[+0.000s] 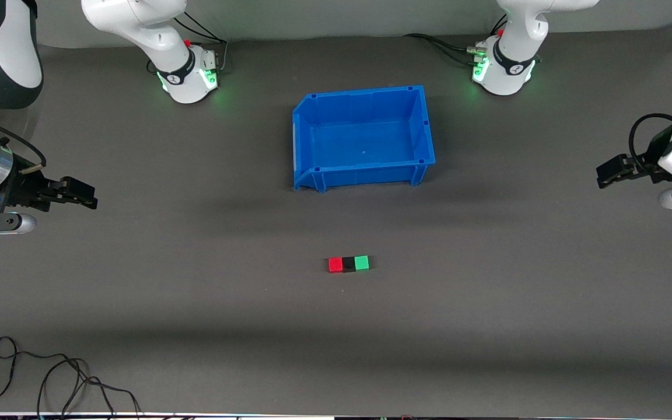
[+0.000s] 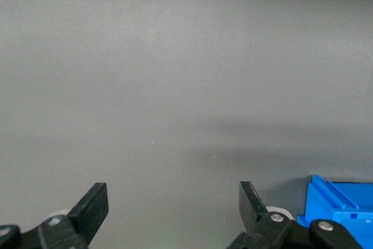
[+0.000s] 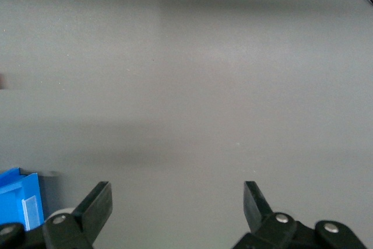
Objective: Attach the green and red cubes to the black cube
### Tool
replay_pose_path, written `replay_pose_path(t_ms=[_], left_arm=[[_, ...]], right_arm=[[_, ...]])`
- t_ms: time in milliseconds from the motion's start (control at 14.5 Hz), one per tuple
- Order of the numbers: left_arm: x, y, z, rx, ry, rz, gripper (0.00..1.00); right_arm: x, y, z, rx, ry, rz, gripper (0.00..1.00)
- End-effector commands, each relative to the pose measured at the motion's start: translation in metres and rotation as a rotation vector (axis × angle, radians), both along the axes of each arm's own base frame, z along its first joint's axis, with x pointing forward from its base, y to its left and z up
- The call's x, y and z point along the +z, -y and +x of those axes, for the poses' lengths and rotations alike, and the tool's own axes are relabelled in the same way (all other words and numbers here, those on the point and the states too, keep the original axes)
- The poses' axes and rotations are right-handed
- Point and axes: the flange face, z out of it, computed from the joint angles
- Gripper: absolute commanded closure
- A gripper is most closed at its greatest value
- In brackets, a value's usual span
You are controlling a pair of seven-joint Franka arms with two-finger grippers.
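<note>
The red cube (image 1: 335, 265), the black cube (image 1: 349, 264) and the green cube (image 1: 361, 262) lie in one tight row on the table, the black one in the middle, touching both. The row is nearer to the front camera than the blue bin (image 1: 307, 137). My left gripper (image 1: 603, 173) is open and empty, held above the table at the left arm's end. It also shows in the left wrist view (image 2: 173, 205). My right gripper (image 1: 88, 195) is open and empty above the table at the right arm's end. It also shows in the right wrist view (image 3: 177, 205). Both are far from the cubes.
The blue bin is empty; its corner shows in the left wrist view (image 2: 341, 202) and in the right wrist view (image 3: 20, 199). A black cable (image 1: 62, 373) lies loose near the front edge at the right arm's end.
</note>
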Motion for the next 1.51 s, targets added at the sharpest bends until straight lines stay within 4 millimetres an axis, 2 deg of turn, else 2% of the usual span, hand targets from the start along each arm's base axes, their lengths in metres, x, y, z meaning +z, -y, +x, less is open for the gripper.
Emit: replay_pose_path(t_ms=[0, 138, 275, 550, 688, 825, 1101, 1444], left_arm=[[0.010, 0.002, 0.017, 0.007, -0.042, -0.016, 0.00], [0.017, 0.001, 0.018, 0.013, 0.008, -0.076, 0.00], [0.022, 0.004, 0.017, 0.006, 0.047, -0.077, 0.00], [0.016, 0.007, 0.010, -0.002, 0.036, -0.067, 0.00], [0.024, 0.002, -0.003, 0.004, 0.065, -0.065, 0.00], [0.029, 0.005, -0.006, -0.001, 0.065, -0.066, 0.00], [0.029, 0.007, -0.008, 0.002, 0.053, -0.065, 0.00], [0.025, 0.008, -0.007, 0.006, 0.047, -0.063, 0.00]], right_arm=[[0.006, -0.003, -0.005, 0.032, 0.021, -0.019, 0.00], [0.006, -0.003, -0.004, 0.034, 0.052, -0.016, 0.00], [0.007, 0.005, -0.005, 0.023, 0.057, -0.008, 0.00], [0.026, 0.010, -0.014, 0.013, 0.085, 0.006, 0.00], [0.034, 0.011, -0.019, 0.011, 0.097, 0.006, 0.00], [0.046, 0.012, -0.027, 0.011, 0.113, 0.006, 0.00], [0.031, 0.018, -0.058, -0.016, 0.027, 0.019, 0.00], [0.033, 0.016, -0.056, -0.012, 0.012, 0.013, 0.00]])
